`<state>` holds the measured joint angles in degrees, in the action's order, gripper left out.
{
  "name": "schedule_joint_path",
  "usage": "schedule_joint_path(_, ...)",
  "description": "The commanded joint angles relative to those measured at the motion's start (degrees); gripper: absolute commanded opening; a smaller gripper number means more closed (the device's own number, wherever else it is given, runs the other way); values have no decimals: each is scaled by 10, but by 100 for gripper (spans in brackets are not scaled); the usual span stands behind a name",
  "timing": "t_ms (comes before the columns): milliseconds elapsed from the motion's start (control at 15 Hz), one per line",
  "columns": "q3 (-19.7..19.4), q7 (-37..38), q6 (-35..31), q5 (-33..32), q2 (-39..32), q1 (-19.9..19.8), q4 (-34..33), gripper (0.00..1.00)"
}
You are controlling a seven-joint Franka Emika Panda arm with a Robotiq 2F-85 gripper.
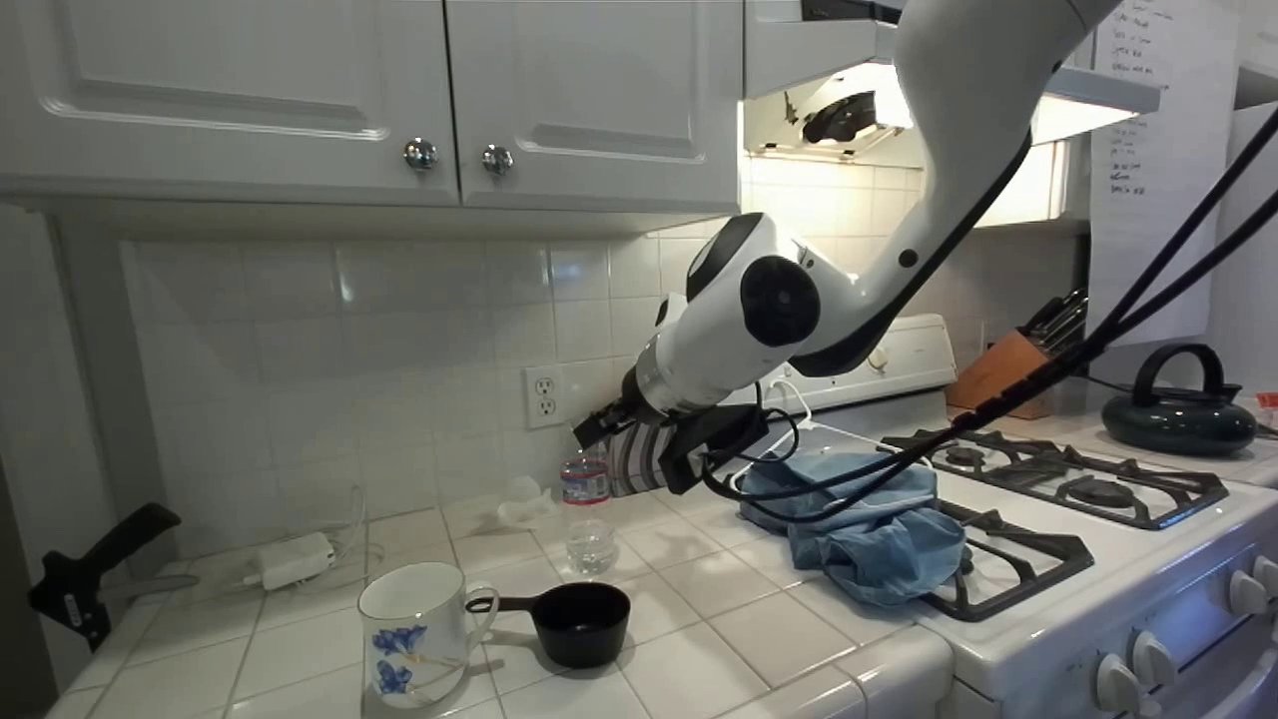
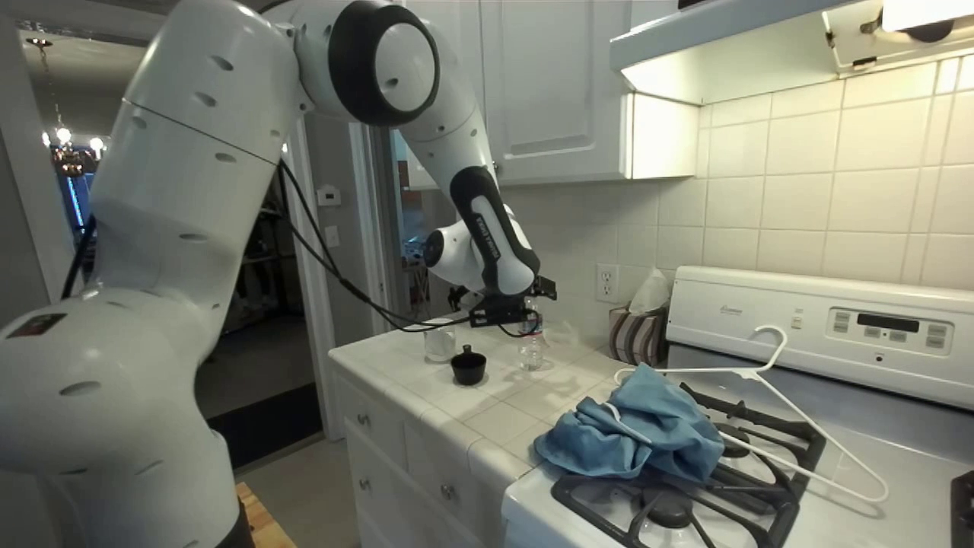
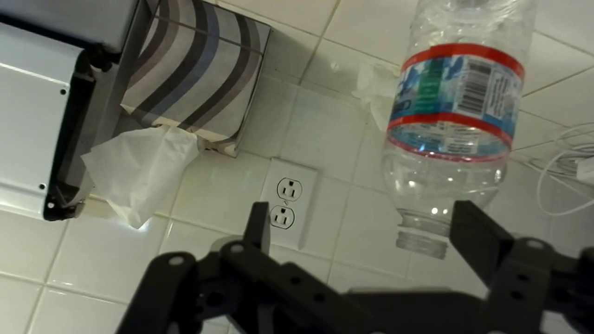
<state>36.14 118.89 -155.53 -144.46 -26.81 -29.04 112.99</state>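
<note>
My gripper [image 3: 359,208] is open and empty in the wrist view, which stands upside down. It also shows in both exterior views [image 1: 602,424] [image 2: 544,288]. A clear plastic bottle [image 3: 457,102] with a red and blue label stands upright on the tiled counter; no cap shows. In both exterior views the bottle [image 1: 589,544] [image 2: 531,355] is just below the gripper. In the wrist view its neck appears between the fingers, close to the right-hand one; I cannot tell whether they touch. A black measuring cup [image 1: 582,634] and a white flowered mug [image 1: 404,649] stand near the bottle.
A striped tissue box [image 3: 199,69] stands against the backsplash by the stove [image 2: 806,297]. A blue cloth [image 2: 631,426] and a white hanger [image 2: 829,481] lie over the burner grates. A white charger [image 1: 297,559] and a black clamp [image 1: 80,589] are at the counter's far end.
</note>
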Motion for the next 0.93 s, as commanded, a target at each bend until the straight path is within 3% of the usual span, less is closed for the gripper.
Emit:
schedule_joint_path(0, 51, -33, 4, 0, -39, -45, -16, 100)
schedule_joint_path(867, 219, -195, -9, 0, -158, -192, -43, 100)
